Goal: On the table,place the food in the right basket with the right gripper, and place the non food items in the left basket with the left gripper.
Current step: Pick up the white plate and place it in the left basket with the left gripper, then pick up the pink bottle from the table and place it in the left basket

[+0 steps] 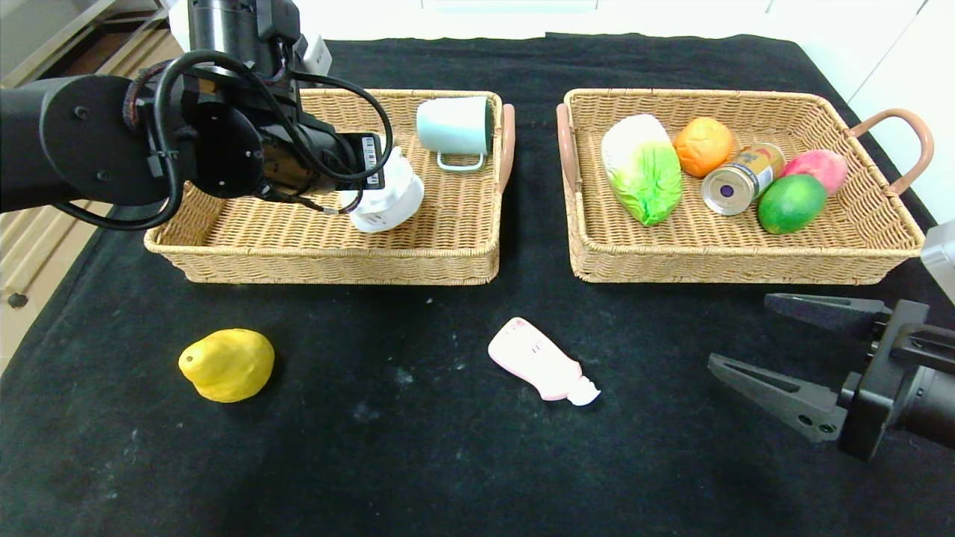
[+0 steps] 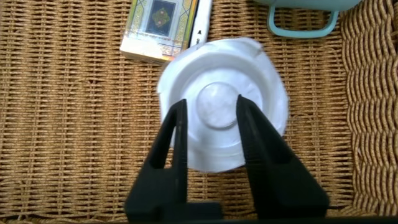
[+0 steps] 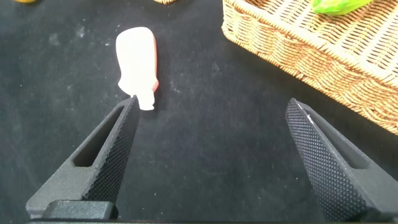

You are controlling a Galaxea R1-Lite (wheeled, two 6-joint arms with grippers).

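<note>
left gripper point(image 2: 211, 134): over the left basket point(image 1: 328, 257), fingers point(image 2: 176, 143) a little apart, straddling the raised centre of the round white dish point(image 2: 222, 115); whether the pads press on the dish cannot be told. the dish sits inside that basket, near its middle.

right gripper point(image 1: 753, 339): low over the near right of the table point(image 1: 418, 462), fingers spread wide, nothing between them.

left basket, contents: white dish; pale teal mug point(image 1: 455, 128) lying on its side at the far right corner, handle toward the near side; a patterned card box point(image 2: 160, 28) and a slim white marker point(image 2: 202, 18) lying side by side just beyond the dish, seen in the left wrist view only.

right basket point(image 1: 746, 265), contents: napa cabbage point(image 1: 642, 179) at the left; orange fruit point(image 1: 703, 145) beside it; drink can point(image 1: 742, 179) on its side, silver end toward the near edge; green fruit point(image 1: 792, 203) and pink fruit point(image 1: 819, 168) at the right, touching.

table, loose items: yellow pear-shaped fruit point(image 1: 226, 364) near left, well apart from both baskets; pink squeeze bottle point(image 1: 539, 360) lying flat near the centre, white cap pointing right and near.

surface: black cloth with faint white scuffs. the baskets stand side by side on the far half, a strip of cloth between their handles.

surroundings: pale wall panels beyond the far edge; light shelving and floor at the left.
</note>
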